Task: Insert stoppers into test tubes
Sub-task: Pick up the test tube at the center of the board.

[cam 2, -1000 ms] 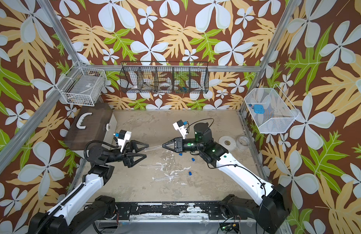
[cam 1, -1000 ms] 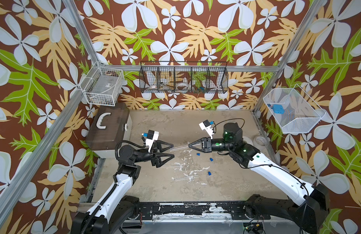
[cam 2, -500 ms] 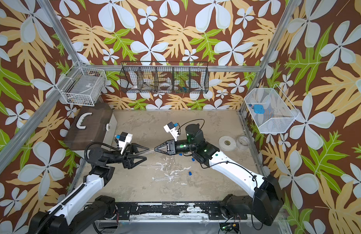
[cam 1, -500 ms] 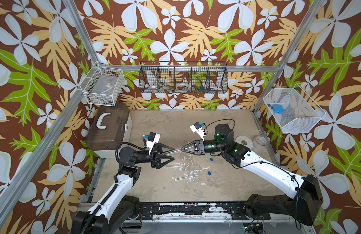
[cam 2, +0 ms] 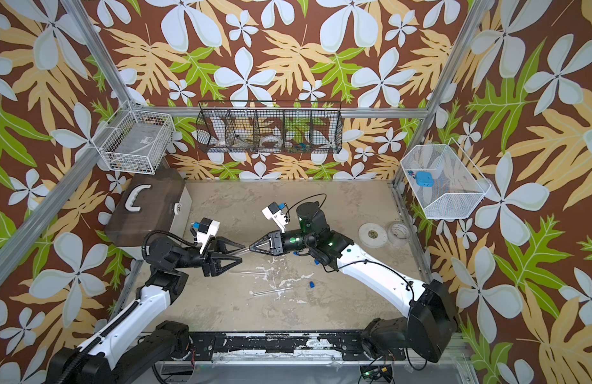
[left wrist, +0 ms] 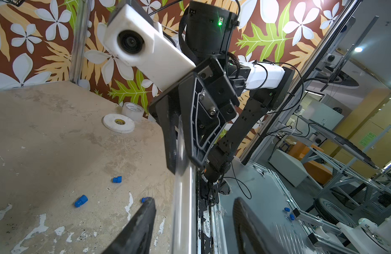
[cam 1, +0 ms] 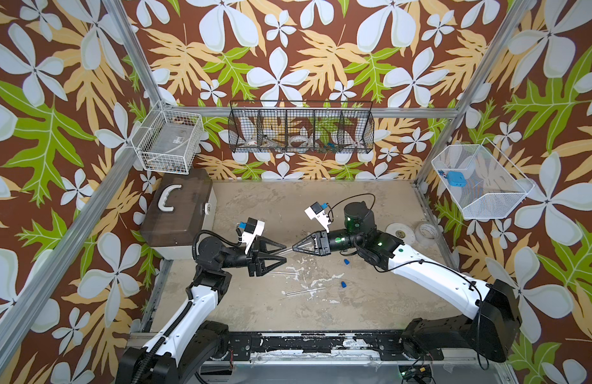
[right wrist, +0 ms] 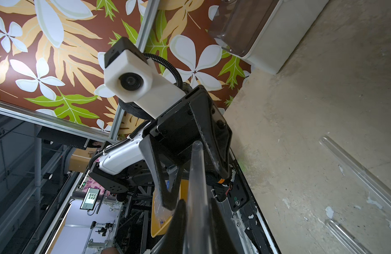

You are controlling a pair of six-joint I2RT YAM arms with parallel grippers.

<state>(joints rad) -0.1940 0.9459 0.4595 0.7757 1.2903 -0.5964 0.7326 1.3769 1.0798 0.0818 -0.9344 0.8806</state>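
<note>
1. Right gripper (cam 1: 294, 249): jaws pressed onto one clear test tube (left wrist: 183, 198), pinching it. The tube is held roughly level above the table (cam 1: 371, 309), with its rounded end toward the left gripper (cam 1: 284, 254).
2. Change: within the last second the right arm has moved this tube a little toward the left gripper. Its free end now lies between the left fingers (left wrist: 141, 226), where before it was just at their tips.
3. Change: the left jaws have narrowed from a wide spread to about half. They still stand apart, one on each side of the tube, and the left wrist view shows a gap at either finger. There is no grip yet.
4. Meaning: this looks like a hand-over in progress. Once the left jaws close on the rounded end, the right gripper could probably let go and fetch a plug.
5. Stoppers: three blue stoppers (left wrist: 81, 200) lie loose on the table near the right arm, and none is held or fitted.
6. Two other test tubes (cam 1: 304, 291) lie flat on the table, unplugged, so all three insertions remain.
</note>
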